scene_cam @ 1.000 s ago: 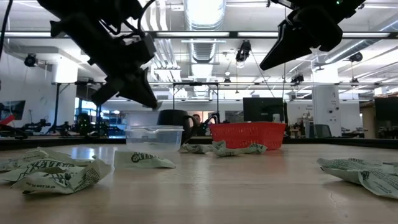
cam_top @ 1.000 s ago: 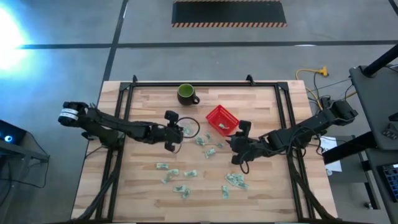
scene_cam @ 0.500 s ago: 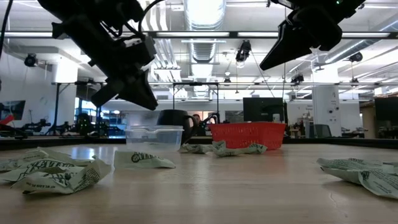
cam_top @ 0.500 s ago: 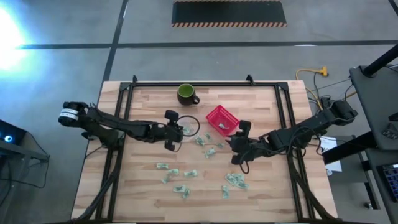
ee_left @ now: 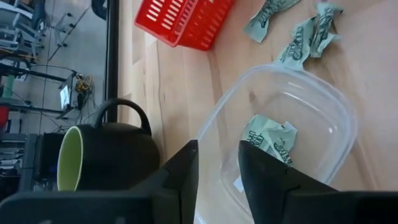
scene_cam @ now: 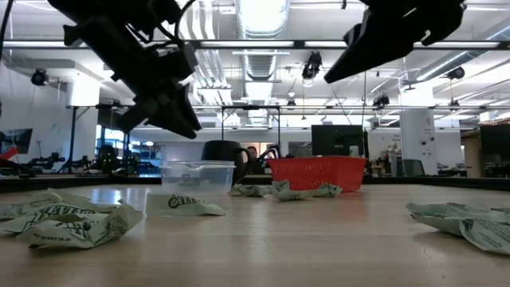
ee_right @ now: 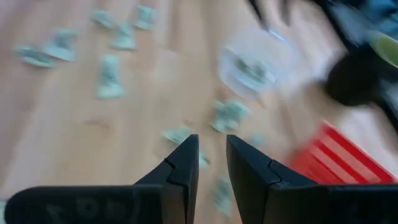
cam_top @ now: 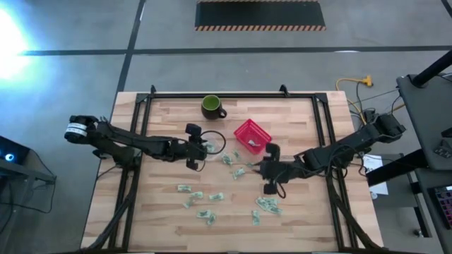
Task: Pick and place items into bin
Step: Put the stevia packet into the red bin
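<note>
Hovering: we see the left gripper [ee_left: 217,180] just above the clear bin [ee_left: 336,118], fingers slightly parted, empty | one wrapper piece [ee_left: 270,138] lies in the bin ahead of it | right gripper [ee_right: 211,163] slightly parted, empty, above scattered wrapper pieces [cam_top: 267,204] | red basket [cam_top: 251,134] beyond it | mug [cam_top: 211,107] past the bin

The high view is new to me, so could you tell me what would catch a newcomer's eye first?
The red basket near the table's middle stands out most, with the dark green mug toward the far edge. Pale green-and-white wrappers lie scattered over the near half, and one lies inside the clear container by the left gripper. The right gripper hangs just beside the basket.
</note>
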Tool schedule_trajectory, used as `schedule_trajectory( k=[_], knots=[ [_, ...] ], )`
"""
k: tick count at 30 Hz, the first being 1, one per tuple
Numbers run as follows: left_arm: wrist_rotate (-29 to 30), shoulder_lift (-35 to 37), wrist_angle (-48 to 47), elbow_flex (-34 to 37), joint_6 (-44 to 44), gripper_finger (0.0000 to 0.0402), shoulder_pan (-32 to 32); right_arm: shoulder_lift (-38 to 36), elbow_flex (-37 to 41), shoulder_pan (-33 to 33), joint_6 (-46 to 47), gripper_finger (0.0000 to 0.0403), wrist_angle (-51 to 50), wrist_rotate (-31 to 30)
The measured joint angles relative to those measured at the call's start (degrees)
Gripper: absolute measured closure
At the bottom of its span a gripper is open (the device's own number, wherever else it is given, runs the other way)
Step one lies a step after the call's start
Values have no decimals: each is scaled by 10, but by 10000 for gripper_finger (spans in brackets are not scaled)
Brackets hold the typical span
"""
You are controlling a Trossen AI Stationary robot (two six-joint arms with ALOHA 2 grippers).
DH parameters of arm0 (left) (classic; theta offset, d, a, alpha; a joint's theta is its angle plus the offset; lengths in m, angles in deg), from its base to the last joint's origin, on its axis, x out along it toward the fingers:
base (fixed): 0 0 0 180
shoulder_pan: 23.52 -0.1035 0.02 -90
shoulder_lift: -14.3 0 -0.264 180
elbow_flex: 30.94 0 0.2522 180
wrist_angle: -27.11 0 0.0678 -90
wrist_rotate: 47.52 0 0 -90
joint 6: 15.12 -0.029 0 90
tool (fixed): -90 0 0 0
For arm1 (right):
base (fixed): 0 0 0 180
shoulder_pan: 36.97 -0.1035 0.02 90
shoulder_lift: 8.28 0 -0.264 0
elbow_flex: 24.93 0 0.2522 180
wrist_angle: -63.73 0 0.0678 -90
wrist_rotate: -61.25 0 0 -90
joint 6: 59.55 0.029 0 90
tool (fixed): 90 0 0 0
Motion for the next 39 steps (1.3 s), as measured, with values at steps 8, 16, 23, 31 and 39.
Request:
schedule_trajectory(
  k=[8,16,23,31,39],
  knots=[
    [0,71,-109,-2,85,304,38,104,16,2,-95,330,120,65],
    [1,170,-207,-1,183,304,87,182,-20,14,-149,330,146,35],
    [3,231,-233,9,218,304,116,236,-49,21,-155,330,139,35],
    [15,268,-234,32,227,304,127,259,-80,20,-134,308,70,18],
    [16,274,-232,33,229,304,127,261,-84,26,-93,269,63,18]
  ],
)
